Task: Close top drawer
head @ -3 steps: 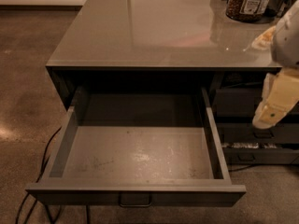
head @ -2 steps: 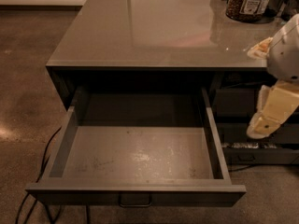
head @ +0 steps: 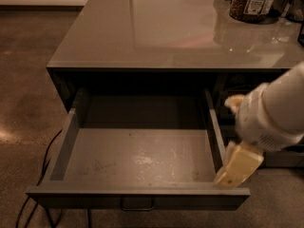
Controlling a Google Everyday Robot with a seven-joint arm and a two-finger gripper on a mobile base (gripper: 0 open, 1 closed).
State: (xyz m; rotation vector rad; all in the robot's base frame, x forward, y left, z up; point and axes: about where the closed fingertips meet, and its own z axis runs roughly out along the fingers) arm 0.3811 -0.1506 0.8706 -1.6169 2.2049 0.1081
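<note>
The top drawer is pulled fully out from under the grey countertop. It is wide and dark grey, with a lighter scuffed floor and nothing in it. Its small bar pull shows at the bottom middle of the front. My gripper, white arm with cream fingers, hangs at the drawer's front right corner, just outside the right wall and close above the front edge.
A jar of dark contents and other containers stand at the counter's back right. Black cables lie on the brown floor left of the drawer. Another dark cabinet section sits behind my arm at right.
My gripper has moved down and left, from beside the counter's right edge to the drawer's front right corner. The drawer has not moved.
</note>
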